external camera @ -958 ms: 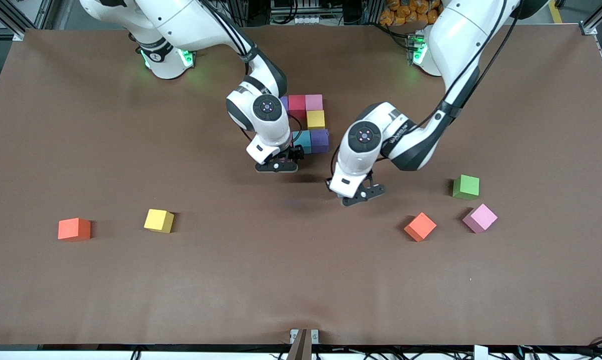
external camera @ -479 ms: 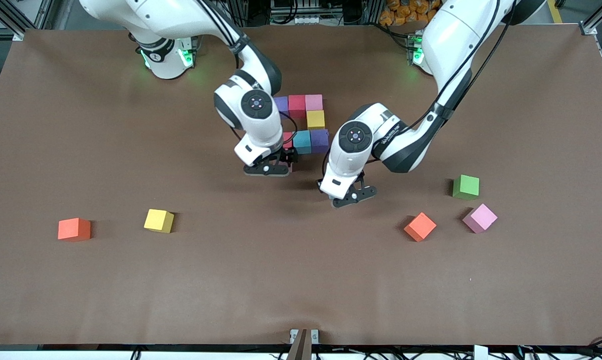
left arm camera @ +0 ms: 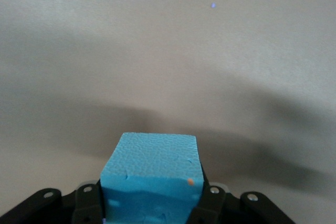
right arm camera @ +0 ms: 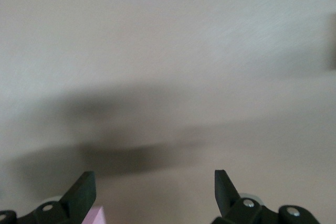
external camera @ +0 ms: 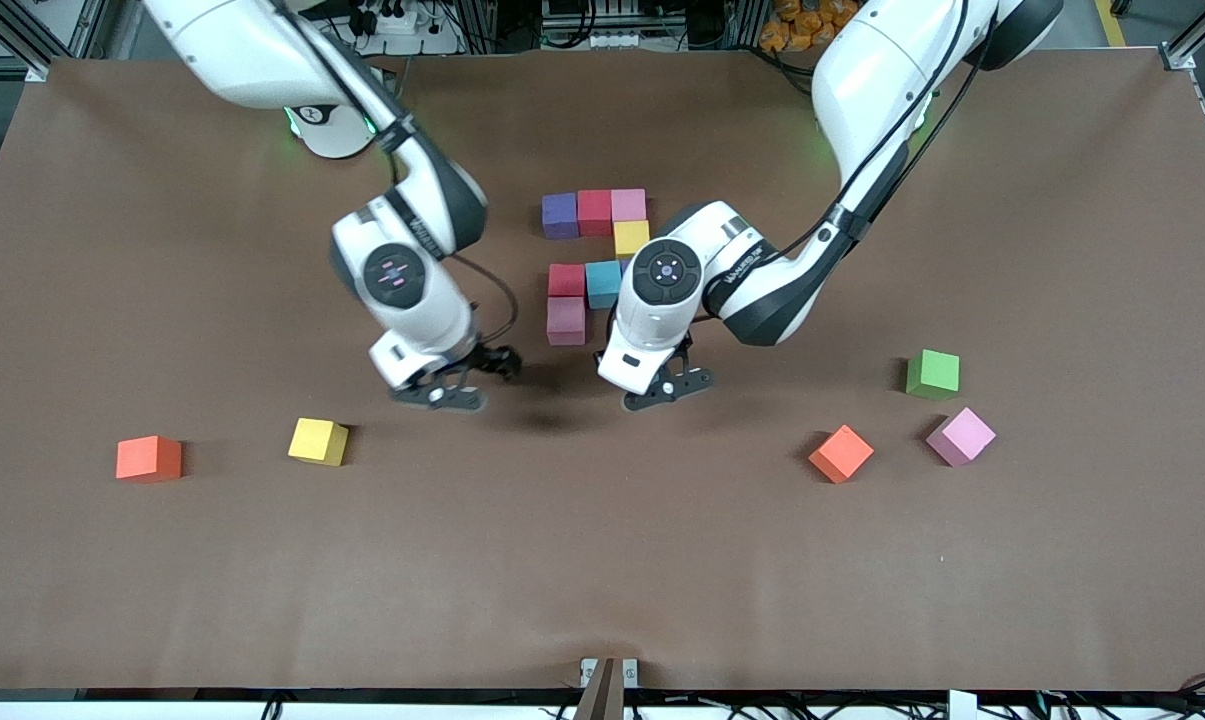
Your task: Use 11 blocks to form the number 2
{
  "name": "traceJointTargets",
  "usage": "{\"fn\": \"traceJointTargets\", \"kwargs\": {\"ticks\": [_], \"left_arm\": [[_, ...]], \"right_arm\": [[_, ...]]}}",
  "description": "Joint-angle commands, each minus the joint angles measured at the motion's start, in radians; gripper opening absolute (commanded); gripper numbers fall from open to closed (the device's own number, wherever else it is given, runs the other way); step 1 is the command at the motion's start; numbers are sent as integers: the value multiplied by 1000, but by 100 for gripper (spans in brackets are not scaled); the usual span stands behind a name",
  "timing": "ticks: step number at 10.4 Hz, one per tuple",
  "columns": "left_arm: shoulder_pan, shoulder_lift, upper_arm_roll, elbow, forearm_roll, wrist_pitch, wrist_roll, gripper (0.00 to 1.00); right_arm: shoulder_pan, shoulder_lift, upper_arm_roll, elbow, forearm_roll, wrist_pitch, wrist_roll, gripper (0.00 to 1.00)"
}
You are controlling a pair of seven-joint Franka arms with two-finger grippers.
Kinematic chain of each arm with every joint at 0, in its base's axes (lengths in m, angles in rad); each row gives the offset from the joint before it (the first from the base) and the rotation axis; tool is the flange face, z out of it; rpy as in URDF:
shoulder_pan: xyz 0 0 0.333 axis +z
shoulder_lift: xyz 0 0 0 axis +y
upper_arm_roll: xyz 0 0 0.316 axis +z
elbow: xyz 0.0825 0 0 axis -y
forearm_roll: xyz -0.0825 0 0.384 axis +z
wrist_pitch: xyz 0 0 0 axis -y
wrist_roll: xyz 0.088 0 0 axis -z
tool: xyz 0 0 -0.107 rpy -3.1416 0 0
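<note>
Front view
- Digit so far: the number 2 (external camera: 595, 250) was partly laid at mid-worktop (external camera: 602, 560). Seven cubes were seen touching.
- Top row: purple cube (external camera: 560, 215), red cube (external camera: 594, 211) and pink cube (external camera: 628, 205).
- Second row: one yellow cube (external camera: 631, 238), at the left arm's end.
- Third row: a second red cube (external camera: 566, 279) and a light blue cube (external camera: 603, 283). The place at the left arm's end was covered by the left wrist.
- Fourth row: one dull-red cube (external camera: 566, 321), at the right arm's end.
- Left to do: the bottom row of three was judged to be not yet laid.
- Loose cubes: an orange-red cube (external camera: 148, 458), a loose yellow cube (external camera: 317, 441), an orange cube (external camera: 841, 453) and a loose pink cube (external camera: 960, 436) lay nearer the camera. A green cube (external camera: 932, 374) was also seen.
- Left tool (external camera: 667, 388): held over bare worktop just beside the fourth row.
- Right tool (external camera: 442, 392): held over bare worktop near the loose yellow cube.
- Writing: lettering was seen on both forearms, but it could not be read.

Left wrist view
- Left tool (left arm camera: 152, 199): clamped on a carried light blue cube (left arm camera: 149, 169), with only bare worktop under it.
- Writing: none was seen.

Right wrist view
- Right tool (right arm camera: 155, 187): spread wide with nothing between its fingers (right arm camera: 84, 190).
- Writing: none was seen.
</note>
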Motion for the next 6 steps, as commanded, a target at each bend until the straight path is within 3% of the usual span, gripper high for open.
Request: {"fn": "traceJointTargets", "kwargs": {"ticks": [1,4,6], "left_arm": [[-53,80,25,120,-19,-30,0,58],[-144,111,102,174,-19,-67,6,58],[-153,129,103,203,-20,-75,9,58]], "right_arm": [[-105,23,23,40,-11,-23,-33,100],[-243,52,20,52,-11,-26,-220,100],[-303,84,18,51,-13,-26,-309,100]]}}
